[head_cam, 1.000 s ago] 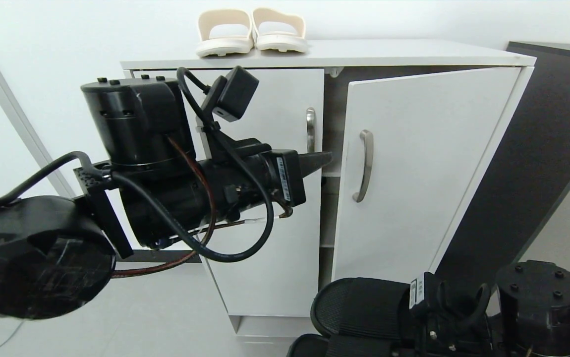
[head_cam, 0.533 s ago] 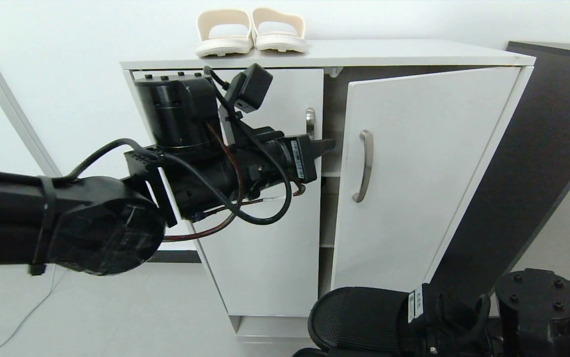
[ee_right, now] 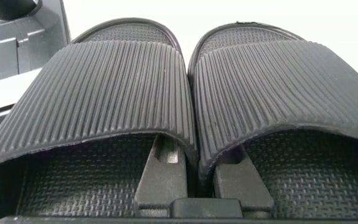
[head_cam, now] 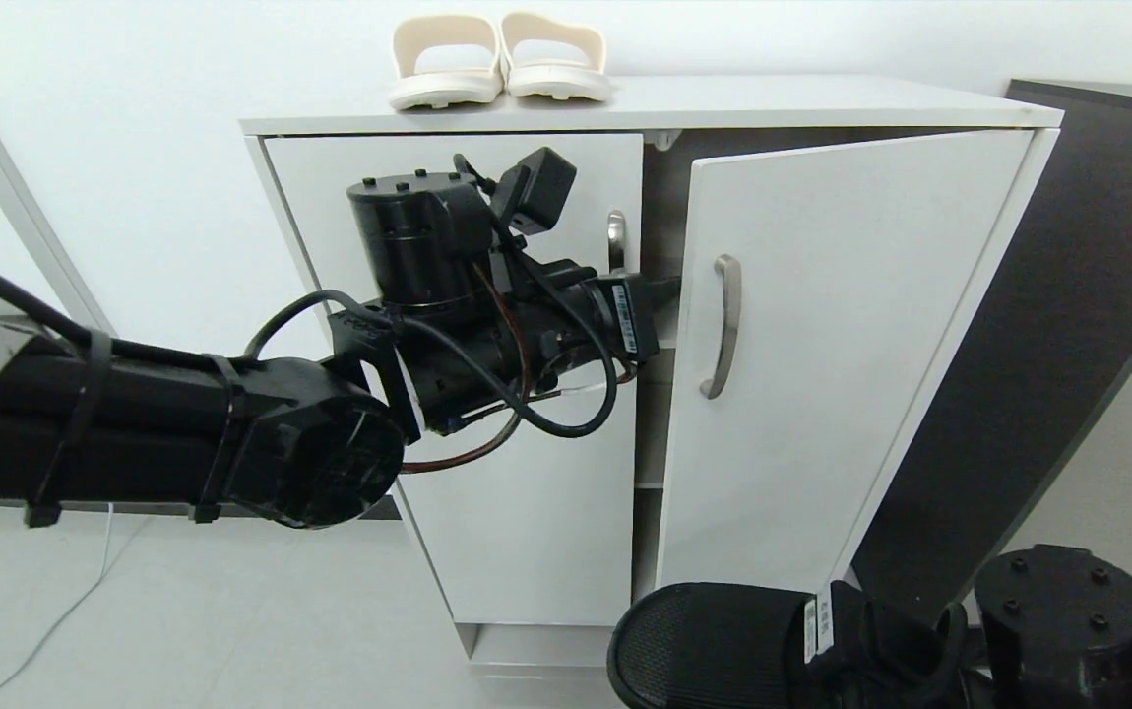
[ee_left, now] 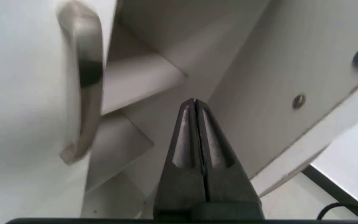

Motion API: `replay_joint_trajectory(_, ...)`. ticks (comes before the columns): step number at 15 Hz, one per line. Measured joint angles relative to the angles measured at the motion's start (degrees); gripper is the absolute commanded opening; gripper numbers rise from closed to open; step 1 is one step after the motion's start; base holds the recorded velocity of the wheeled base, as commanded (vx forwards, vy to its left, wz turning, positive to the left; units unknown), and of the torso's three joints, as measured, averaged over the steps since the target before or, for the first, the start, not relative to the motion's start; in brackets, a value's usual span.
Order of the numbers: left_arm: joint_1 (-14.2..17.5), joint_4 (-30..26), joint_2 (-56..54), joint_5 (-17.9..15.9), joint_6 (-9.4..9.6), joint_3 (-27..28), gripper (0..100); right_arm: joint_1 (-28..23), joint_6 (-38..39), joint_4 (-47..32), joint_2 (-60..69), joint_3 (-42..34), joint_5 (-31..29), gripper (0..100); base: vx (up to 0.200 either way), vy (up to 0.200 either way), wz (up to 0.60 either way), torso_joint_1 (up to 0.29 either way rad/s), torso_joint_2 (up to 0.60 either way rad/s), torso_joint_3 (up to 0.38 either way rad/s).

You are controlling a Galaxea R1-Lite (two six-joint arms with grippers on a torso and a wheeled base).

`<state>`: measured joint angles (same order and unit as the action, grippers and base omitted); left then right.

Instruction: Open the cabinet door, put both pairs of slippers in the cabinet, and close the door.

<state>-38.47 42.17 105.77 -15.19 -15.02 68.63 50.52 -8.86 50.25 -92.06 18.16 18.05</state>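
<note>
Left gripper (head_cam: 669,289) at frame centre: slim black jaws pressed together, tip in the dark gap btwn the two flat white doors of the cabinet (head_cam: 822,103). Right door (head_cam: 822,423) ajar w/ curved metal right handle (head_cam: 723,327). Left door (head_cam: 527,532) flush w/ left handle (head_cam: 616,243). Smooth cream slippers (head_cam: 500,61) sit side by side on cabinet top, upper centre. Bottom right: right gripper (ee_right: 194,165) clamped on black slippers (head_cam: 714,640) w/ ribbed straps & pebbled soles, one finger under each strap, inner walls pinched btwn.
</note>
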Motion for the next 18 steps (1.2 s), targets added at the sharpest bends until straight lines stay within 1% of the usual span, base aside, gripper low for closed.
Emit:
replay_joint_trajectory(2,-1.74,0.04,-0.3,0.02,-0.11,-0.26,0,0.85,0.0,0.02,-0.13,-0.3,0.06,0,-0.2,0.0,0.0,-0.002,0.01,0.005)
replay_joint_trajectory(4,-5.29,-0.02,-0.95,0.02,-0.04,-0.69,0,1.38,-0.09,0.06,-0.13,-0.67,0.01,0,-0.2,0.0,0.0,0.005,0.0,0.002)
replay_joint_trajectory(5,-7.45,0.04,-1.24,0.44,0.07,-0.74,0,1.85,-0.93,0.05,-0.02,-1.13,0.04,0,-0.2,0.0,0.0,0.002,0.0,0.002)
replay_joint_trajectory(6,-9.37,0.04,-1.41,1.56,0.2,-0.77,0,2.26,-1.84,0.13,0.06,-1.38,0.04,0,-0.2,0.0,0.0,0.002,0.0,0.002)
replay_joint_trajectory(7,-10.56,0.12,-1.5,1.95,0.24,-0.72,0,2.45,-2.29,0.06,0.13,-1.63,0.04,0,0.0,0.0,0.0,0.0,0.0,0.0)
replay_joint_trajectory(9,-11.03,0.56,-1.57,2.11,0.24,-0.67,0,2.73,-2.38,0.17,0.2,-1.74,0.04,0,0.0,0.0,0.0,0.0,0.0,0.0)
replay_joint_trajectory(10,-10.29,1.62,-1.63,2.3,0.27,-0.8,0,2.78,-2.29,0.2,0.22,-1.72,0.04,0,0.0,0.0,0.0,0.0,0.0,0.0)
replay_joint_trajectory(11,-8.46,2.69,-1.74,2.66,0.22,-1.16,0,2.45,-2.11,0.24,0.2,-1.46,-0.21,0,0.0,0.0,0.0,0.0,0.0,0.0)
replay_joint_trajectory(12,-6.1,3.6,-2.1,2.77,0.18,-1.74,0,2.15,-2.05,0.27,0.2,-1.27,-0.18,0,0.0,0.0,0.0,0.0,0.0,0.0)
replay_joint_trajectory(14,-1.07,3.78,-4.58,2.55,0.18,-4.57,0,1.1,-2.0,0.27,0.09,-0.98,-0.11,0,0.0,0.0,0.0,0.0,0.0,0.0)
replay_joint_trajectory(16,3.96,1.18,-9.19,2.46,0.13,-7.64,0,0.91,-2.0,0.27,0.0,-0.91,-0.05,0,0.0,0.0,0.0,0.0,0.0,0.0)
replay_joint_trajectory(18,8.63,-5.55,-17.54,2.39,0.18,-11.17,0,0.83,-2.0,0.27,0.02,-0.85,-0.05,0,0.0,0.0,0.0,0.0,0.0,0.0)
